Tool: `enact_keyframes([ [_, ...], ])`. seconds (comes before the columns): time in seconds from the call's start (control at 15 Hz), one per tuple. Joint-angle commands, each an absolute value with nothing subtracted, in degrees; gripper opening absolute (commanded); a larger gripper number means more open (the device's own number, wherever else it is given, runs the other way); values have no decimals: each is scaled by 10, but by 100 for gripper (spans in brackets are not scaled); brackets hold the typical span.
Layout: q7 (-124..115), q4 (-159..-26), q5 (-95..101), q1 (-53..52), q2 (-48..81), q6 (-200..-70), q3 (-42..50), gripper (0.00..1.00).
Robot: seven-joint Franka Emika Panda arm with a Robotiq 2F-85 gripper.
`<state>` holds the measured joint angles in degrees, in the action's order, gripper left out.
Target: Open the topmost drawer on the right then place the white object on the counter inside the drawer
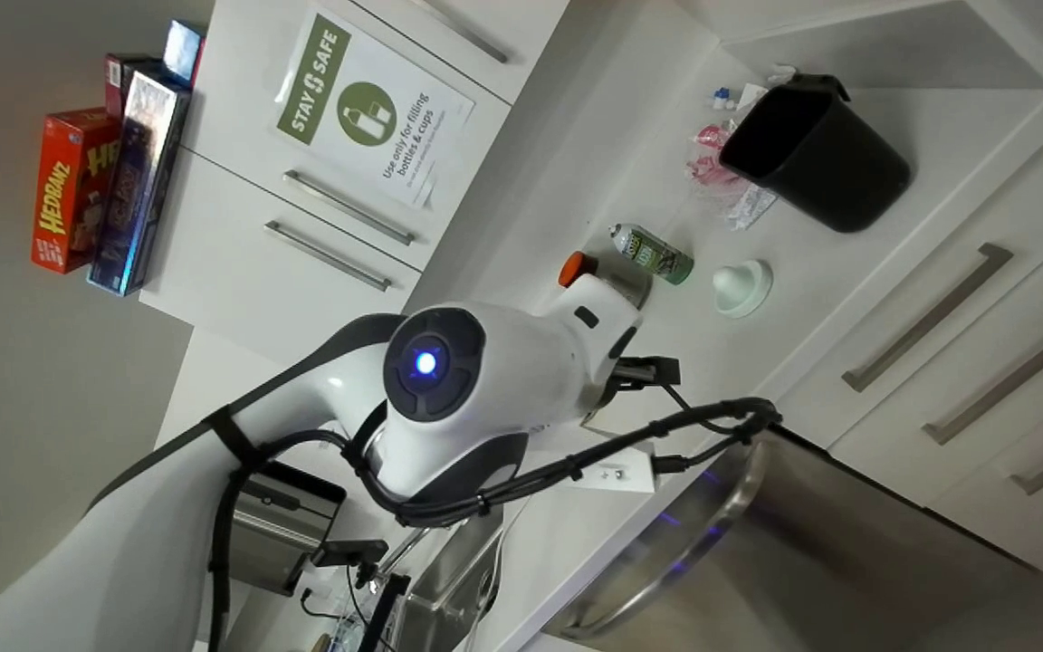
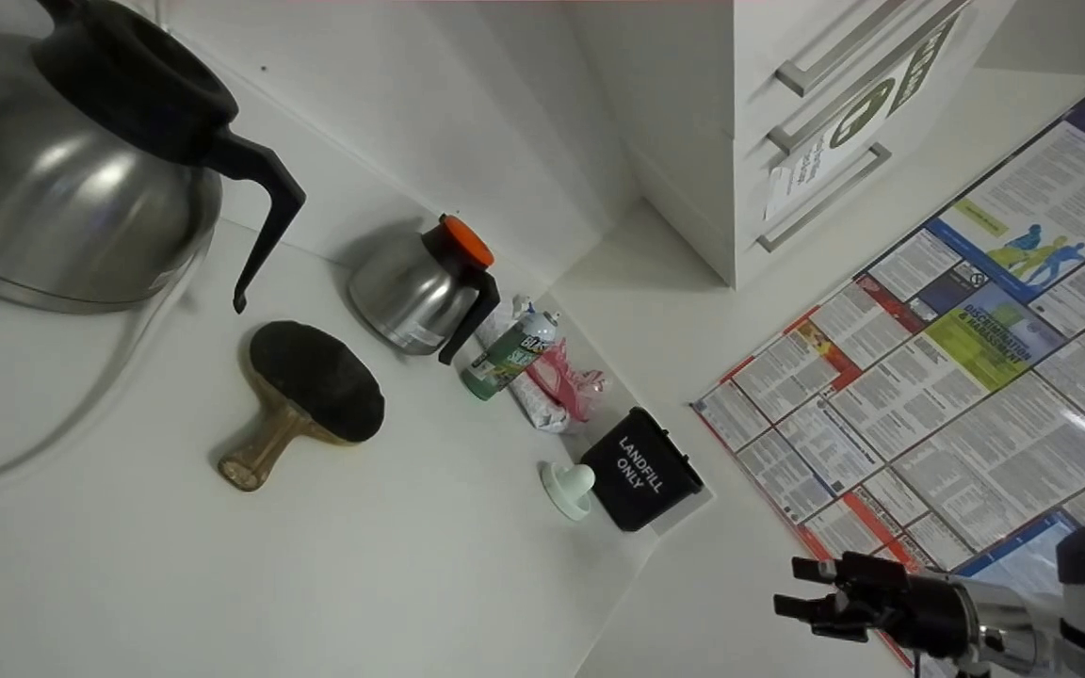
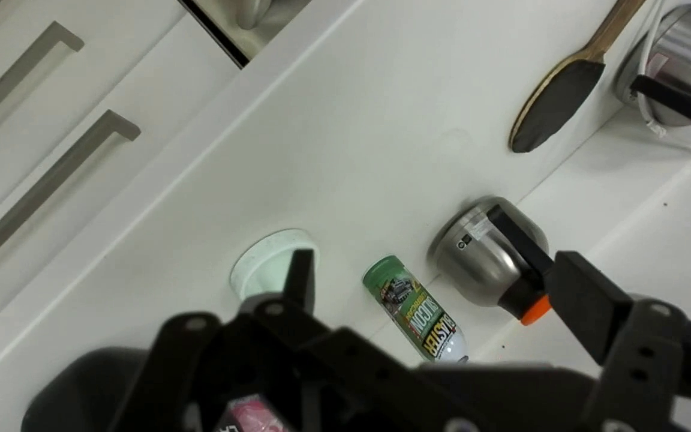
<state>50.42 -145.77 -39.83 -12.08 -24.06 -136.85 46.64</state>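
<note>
The white object (image 1: pixel 743 290) is a pale, slightly greenish knob on a round base. It stands on the white counter (image 2: pixel 392 565) beside the black bin, and also shows in an exterior view (image 2: pixel 568 490). In the wrist view the white object (image 3: pixel 270 261) is partly covered by one finger. The topmost drawer (image 1: pixel 902 312) is shut, with its silver bar handle just below the counter edge; it also shows in the wrist view (image 3: pixel 75 192). My gripper (image 3: pixel 435 264) is open and empty. In an exterior view the gripper (image 2: pixel 801 589) is lower right.
A black bin (image 1: pixel 847 163), a green spray can (image 1: pixel 655 254) and a steel carafe (image 2: pixel 415 292) stand on the counter. A wooden paddle (image 2: pixel 316 381) and a large carafe (image 2: pixel 81 188) are farther along. A steel appliance (image 1: pixel 847 543) adjoins the drawers. Wall cabinets (image 1: pixel 268 299) hang above.
</note>
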Motion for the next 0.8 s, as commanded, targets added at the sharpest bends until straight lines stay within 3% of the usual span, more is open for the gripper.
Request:
enact_keyframes([
  [0.0,595,-1419,-507,-120,-161,-1311,502,100],
  [0.4,668,-1393,-653,-37,-18,-1234,456,100],
  [0.47,656,-1419,-629,-6,-69,-1255,423,100],
  [0.73,659,-1418,-630,39,-52,-1257,372,100],
])
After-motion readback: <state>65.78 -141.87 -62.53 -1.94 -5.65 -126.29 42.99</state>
